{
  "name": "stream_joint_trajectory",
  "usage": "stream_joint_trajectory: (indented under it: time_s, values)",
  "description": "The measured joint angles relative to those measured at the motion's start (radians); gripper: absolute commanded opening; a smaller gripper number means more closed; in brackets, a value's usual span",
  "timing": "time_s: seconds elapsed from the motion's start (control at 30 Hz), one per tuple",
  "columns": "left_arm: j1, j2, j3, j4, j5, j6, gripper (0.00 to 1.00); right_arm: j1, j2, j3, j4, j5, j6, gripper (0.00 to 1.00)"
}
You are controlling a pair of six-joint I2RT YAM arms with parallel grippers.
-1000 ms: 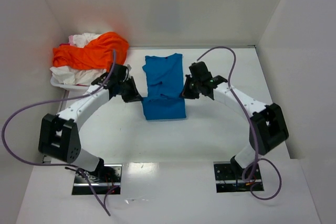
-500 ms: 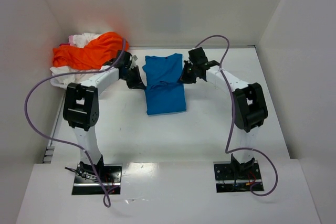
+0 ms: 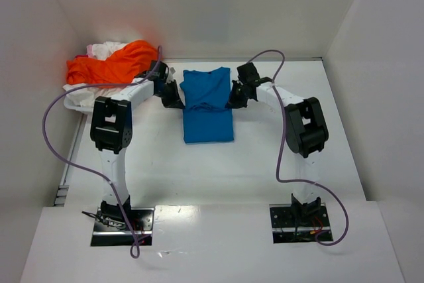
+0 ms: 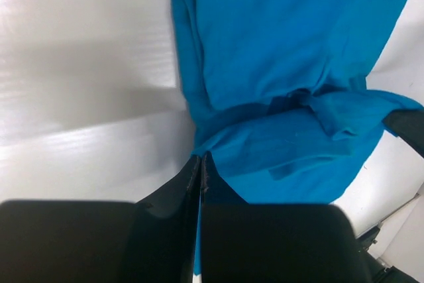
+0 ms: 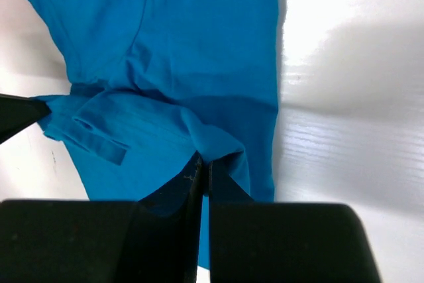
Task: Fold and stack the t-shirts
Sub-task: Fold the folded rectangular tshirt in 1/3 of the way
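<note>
White table (image 3: pixel 265 157), 3 white walls (image 3: pixel 232 11) around it, far left — perhaps a white tray (image 3: pixel 77 105)

Seen from above, the shirt (image 3: pixel 207 107) lies flat on the table (image 3: pixel 265 164), in the middle toward 12 o'clock. The pile (image 3: pixel 112 67) of other shirts sits near it at its 10 o'clock, in the far left corner. The left gripper (image 3: pixel 177 103) is at the shirt's 9 o'clock edge and the right gripper (image 3: pixel 233 101) at its 3 o'clock edge, facing each other across it and each pinched on that side's cloth, while the left base (image 3: pixel 122 220) and right base (image 3: pixel 301 220) stand at the table's 7 and 5 o'clock.
</note>
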Motion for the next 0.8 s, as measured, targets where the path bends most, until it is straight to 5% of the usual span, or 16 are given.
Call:
stream_joint_trajectory:
  time_s: [0.1,0.3,0.8]
  values:
    - [0.006,0.022,0.026,0.002,0.000,0.006,0.13,-0.002,0.002,0.008,0.005,-0.003,-0.003,0.03]
    - [0.012,0.043,0.045,0.018,-0.008,0.036,0.59,-0.008,0.007,0.009,0.020,-0.002,-0.008,0.26]
    - [0.022,-0.027,0.062,0.063,-0.005,0.087,0.80,-0.053,-0.016,0.005,0.139,0.004,0.022,0.58]
